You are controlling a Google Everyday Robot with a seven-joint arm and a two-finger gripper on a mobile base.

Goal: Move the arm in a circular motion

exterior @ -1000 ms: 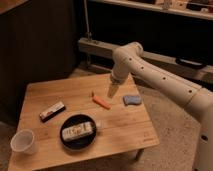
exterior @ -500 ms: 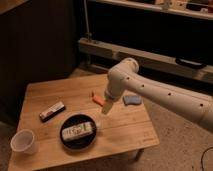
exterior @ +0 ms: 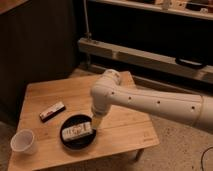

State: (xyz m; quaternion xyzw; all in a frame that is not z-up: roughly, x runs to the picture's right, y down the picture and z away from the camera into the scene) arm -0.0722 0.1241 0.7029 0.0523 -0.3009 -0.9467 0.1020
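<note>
The glossy white arm reaches in from the right edge across the wooden table. Its thick segment carries a row of small dark dots and bends at a rounded joint over the table's middle. From there a narrow pale tip points down. The gripper at that tip hangs just over the right rim of a black bowl. A white packet lies in the bowl.
A white cup stands near the table's front left corner. A mostly white flat bar lies left of the bowl. Dark shelving and a metal rail run behind the table. The floor to the right is speckled.
The arm has swung left and toward the front of the table, from above the orange item and the blue item to over the black bowl's right rim. It now covers both items.
</note>
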